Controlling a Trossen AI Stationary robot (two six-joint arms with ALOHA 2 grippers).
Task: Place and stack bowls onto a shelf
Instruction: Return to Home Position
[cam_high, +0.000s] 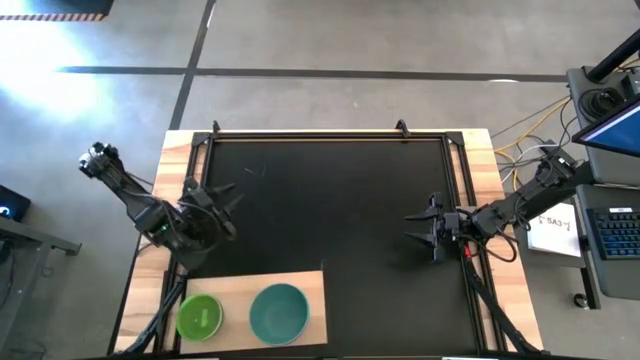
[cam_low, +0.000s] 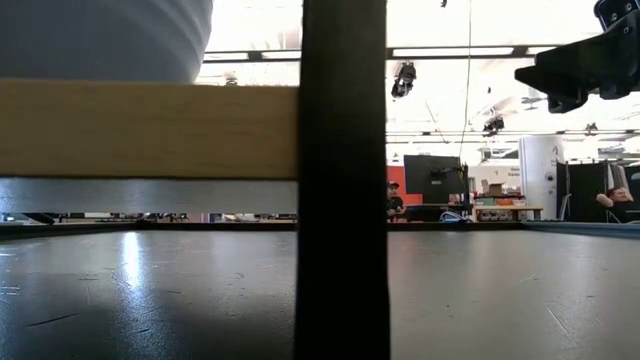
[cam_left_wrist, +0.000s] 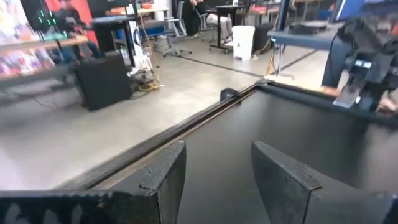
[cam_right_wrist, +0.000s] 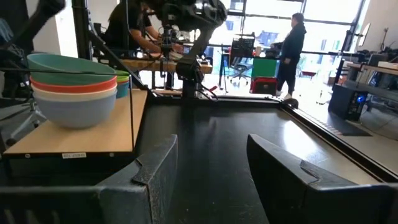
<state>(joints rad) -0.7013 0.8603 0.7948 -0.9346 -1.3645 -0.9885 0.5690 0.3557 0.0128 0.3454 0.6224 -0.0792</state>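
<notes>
Left on the surface (cam_high: 330, 190), the shelf (cam_high: 312, 285) holds a green-topped bowl stack (cam_high: 199, 316) and a teal-topped bowl stack (cam_high: 278, 312); left pincer (cam_high: 225, 205) and right pincer (cam_high: 422, 228) hover released.

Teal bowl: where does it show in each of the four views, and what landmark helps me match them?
High view: the teal bowl is near the bottom edge, left of centre.
Low view: not in it.
Left wrist view: not in it.
Right wrist view: far left, the uppermost large bowl.
Shared landmark: the light-wood shelf under it, also seen in the low and right wrist views.
</notes>
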